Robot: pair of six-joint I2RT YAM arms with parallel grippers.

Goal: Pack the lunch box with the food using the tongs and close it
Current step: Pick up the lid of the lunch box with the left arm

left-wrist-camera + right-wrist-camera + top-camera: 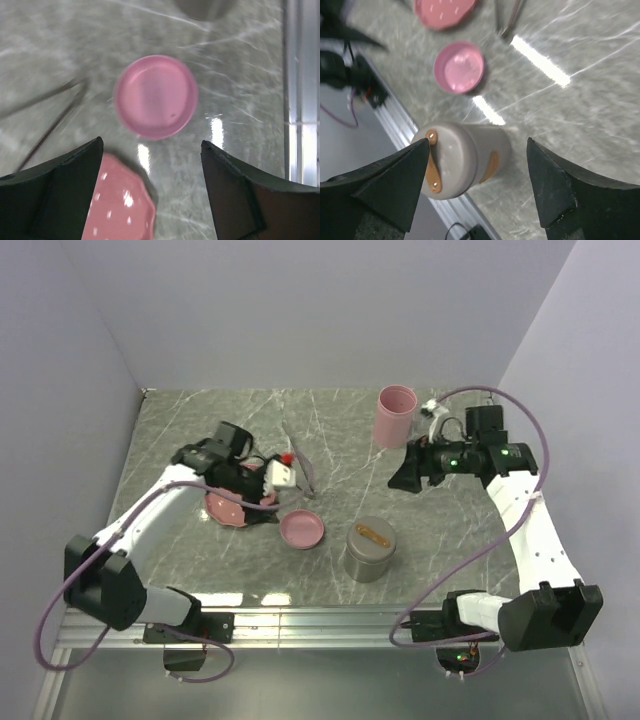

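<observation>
Grey marble table [450, 540]: tongs [75, 92] beside, not between, wide left jaws (apart)

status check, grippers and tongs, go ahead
Left gripper open, empty, by pink plate. Right gripper open, empty. Tongs on table, not picked up. Nothing on them.

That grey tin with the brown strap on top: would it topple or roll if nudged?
The grey tin stands upright and looks squat, so a low nudge would probably slide it rather than topple it. Its smooth round wall might slip in a grip. Once on its side, it would likely roll.
</observation>
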